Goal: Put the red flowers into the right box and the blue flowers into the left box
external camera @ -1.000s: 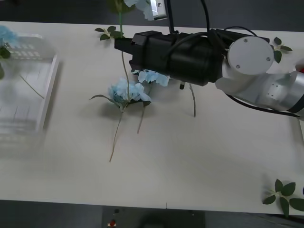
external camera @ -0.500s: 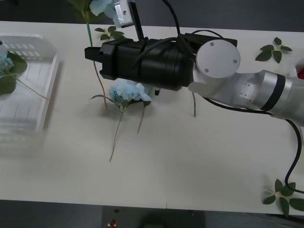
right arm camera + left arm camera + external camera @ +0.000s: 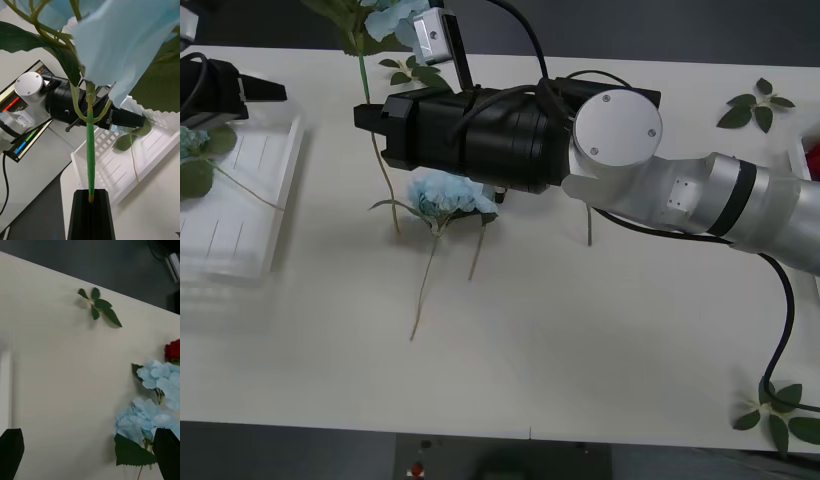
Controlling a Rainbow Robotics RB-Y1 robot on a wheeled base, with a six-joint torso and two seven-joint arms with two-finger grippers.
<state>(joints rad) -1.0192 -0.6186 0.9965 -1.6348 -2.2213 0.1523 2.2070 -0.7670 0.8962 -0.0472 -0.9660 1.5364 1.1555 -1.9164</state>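
Midway. Right gripper (image 3: 89, 197) clamped on a blue flower's (image 3: 123, 41) stem, aloft near the left box (image 3: 240, 200) (one blue bloom already inside). Left gripper (image 3: 88, 452) spread wide, empty, above the box. Still on the table (image 3: 580, 340): more blue flowers (image 3: 448, 192), red too.

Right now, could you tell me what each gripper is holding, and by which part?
The right gripper pinches a blue flower by its green stem. The left gripper is open, holding nothing.
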